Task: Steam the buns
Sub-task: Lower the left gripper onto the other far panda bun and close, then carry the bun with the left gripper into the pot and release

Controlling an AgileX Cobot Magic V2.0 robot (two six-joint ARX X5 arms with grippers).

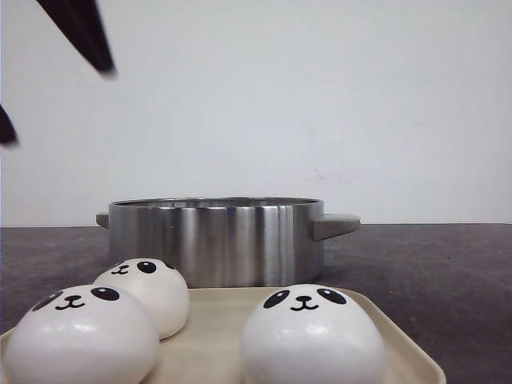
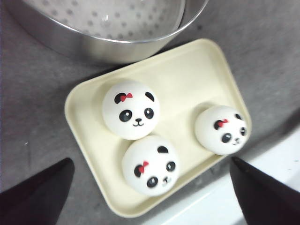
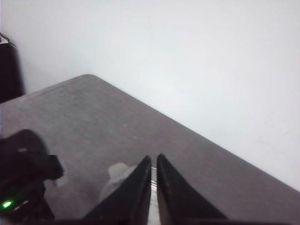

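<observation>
Three white panda-face buns lie on a cream tray (image 1: 216,336) in front of a steel steamer pot (image 1: 216,240). In the front view they are the front left bun (image 1: 80,340), the back left bun (image 1: 148,292) and the right bun (image 1: 312,340). The left wrist view shows the same three buns (image 2: 131,108), (image 2: 150,165), (image 2: 221,129), with red bows, on the tray (image 2: 187,75). My left gripper (image 2: 151,160) is open wide and empty, high above the tray; its dark fingers (image 1: 80,32) show at top left. My right gripper (image 3: 153,159) is shut and empty. No fourth bun is in view.
The pot's perforated steamer plate (image 2: 117,16) shows no bun on the part in view. A pot handle (image 3: 117,171) lies just past my right fingertips. The left arm's dark body (image 3: 23,173) is beside it. The white table edge (image 2: 262,206) runs close to the tray.
</observation>
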